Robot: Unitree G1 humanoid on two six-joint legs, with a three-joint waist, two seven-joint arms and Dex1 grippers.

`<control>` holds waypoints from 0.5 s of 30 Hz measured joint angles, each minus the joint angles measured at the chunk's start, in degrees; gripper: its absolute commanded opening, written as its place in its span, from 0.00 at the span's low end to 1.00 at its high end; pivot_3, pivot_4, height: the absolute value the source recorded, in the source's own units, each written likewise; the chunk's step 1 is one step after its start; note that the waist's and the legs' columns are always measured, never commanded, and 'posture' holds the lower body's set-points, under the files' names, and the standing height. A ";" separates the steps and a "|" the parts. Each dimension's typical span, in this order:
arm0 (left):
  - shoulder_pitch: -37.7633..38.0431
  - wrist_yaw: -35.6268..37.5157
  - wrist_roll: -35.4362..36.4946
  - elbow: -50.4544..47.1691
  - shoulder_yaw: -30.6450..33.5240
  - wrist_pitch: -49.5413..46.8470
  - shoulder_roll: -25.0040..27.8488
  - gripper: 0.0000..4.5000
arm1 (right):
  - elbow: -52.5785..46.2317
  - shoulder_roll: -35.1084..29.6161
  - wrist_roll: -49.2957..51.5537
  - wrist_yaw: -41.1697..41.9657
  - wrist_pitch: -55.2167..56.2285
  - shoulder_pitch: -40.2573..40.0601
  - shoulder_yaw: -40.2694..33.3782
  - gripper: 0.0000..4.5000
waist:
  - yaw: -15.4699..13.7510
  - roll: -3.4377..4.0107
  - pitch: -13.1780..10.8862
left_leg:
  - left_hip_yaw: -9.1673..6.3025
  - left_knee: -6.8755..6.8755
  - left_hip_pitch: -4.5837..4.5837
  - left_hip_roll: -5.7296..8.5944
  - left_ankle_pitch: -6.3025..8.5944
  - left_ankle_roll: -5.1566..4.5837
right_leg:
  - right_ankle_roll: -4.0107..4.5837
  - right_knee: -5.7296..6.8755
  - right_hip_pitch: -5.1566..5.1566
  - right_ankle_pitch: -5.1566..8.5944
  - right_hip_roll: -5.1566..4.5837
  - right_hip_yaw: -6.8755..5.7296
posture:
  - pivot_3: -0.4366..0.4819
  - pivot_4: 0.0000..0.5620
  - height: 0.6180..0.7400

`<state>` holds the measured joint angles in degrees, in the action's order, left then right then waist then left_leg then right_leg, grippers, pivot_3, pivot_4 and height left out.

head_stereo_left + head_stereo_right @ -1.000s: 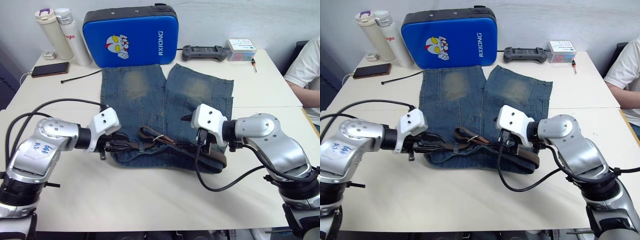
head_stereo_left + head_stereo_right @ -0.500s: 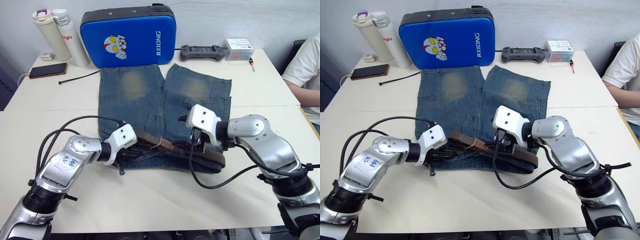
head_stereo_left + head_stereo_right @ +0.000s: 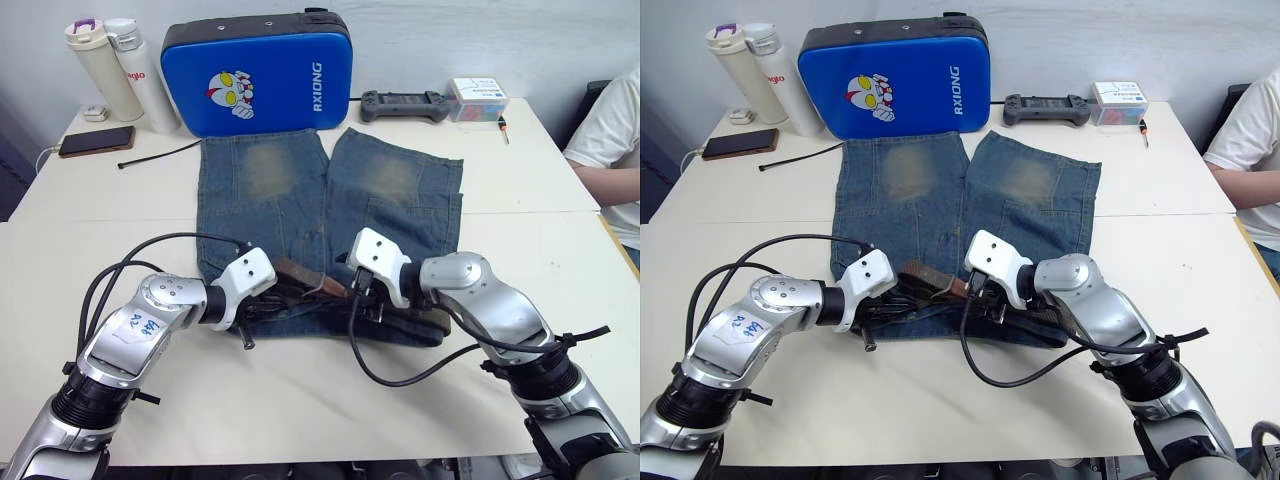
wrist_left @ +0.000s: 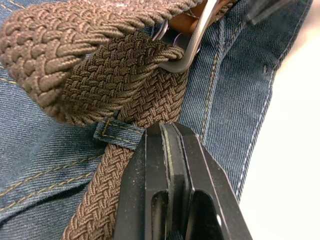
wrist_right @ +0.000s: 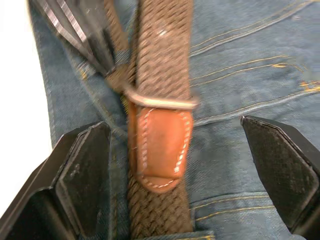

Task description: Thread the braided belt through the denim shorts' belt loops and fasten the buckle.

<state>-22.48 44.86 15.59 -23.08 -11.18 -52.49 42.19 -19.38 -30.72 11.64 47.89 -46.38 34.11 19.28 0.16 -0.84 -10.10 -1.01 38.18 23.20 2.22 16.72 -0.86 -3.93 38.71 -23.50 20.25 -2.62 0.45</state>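
The left gripper (image 4: 167,131) fingers are closed at the braided belt (image 4: 100,85) by a belt loop (image 4: 117,134) on the denim shorts (image 3: 330,215). The right gripper (image 5: 175,165) is spread wide around the tan belt tip (holding nothing). Risk: pulling may bunch the waistband.

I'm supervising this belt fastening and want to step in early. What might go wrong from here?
The left hand, shut on the braided belt right beside a belt loop, may tug the denim shorts askew. The right hand hangs open around the tan tip, so closing could catch denim or jam the buckle.
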 measured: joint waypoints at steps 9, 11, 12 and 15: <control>-0.22 0.02 0.00 0.24 -0.01 0.02 0.03 0.00 | -0.64 0.12 2.10 -0.53 -3.71 -0.38 -0.34 0.40 | 0.01 0.00 0.00 | 0.00 0.00 0.00 0.00 0.00 0.00 | 0.00 -0.01 0.00 0.00 0.00 0.01 | 0.48 0.27 1.00; -0.26 0.04 0.00 0.30 -0.01 0.03 0.03 0.00 | -0.80 0.12 2.50 -0.84 -4.05 -0.71 -0.34 0.40 | 0.01 0.00 0.00 | 0.00 0.00 0.00 0.00 0.00 0.00 | 0.00 -0.02 0.00 0.00 0.00 0.01 | 0.48 0.27 1.00; -0.29 0.04 0.00 0.34 -0.01 0.03 0.04 0.00 | -0.81 0.12 2.59 -0.94 -4.17 -0.89 -0.34 0.40 | 0.02 0.00 0.00 | 0.00 0.00 0.00 0.00 0.00 0.00 | 0.00 -0.02 0.00 0.00 0.00 0.01 | 0.48 0.27 1.00; -0.43 0.08 0.00 0.55 -0.02 0.05 0.04 0.00 | -0.81 0.14 2.88 -1.37 -4.25 -1.01 -0.34 0.40 | 0.03 0.00 0.00 | 0.00 -0.01 0.00 0.00 0.00 0.00 | 0.00 -0.02 0.00 0.00 0.00 0.01 | 0.48 0.27 1.00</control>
<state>-22.91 44.94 15.58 -22.54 -11.20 -52.45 42.23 -20.19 -30.58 14.51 46.52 -50.62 33.10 18.94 0.19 -0.84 -10.10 -1.00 38.17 23.20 2.22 16.72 -0.86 -3.93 38.70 -23.50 20.25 -2.62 0.45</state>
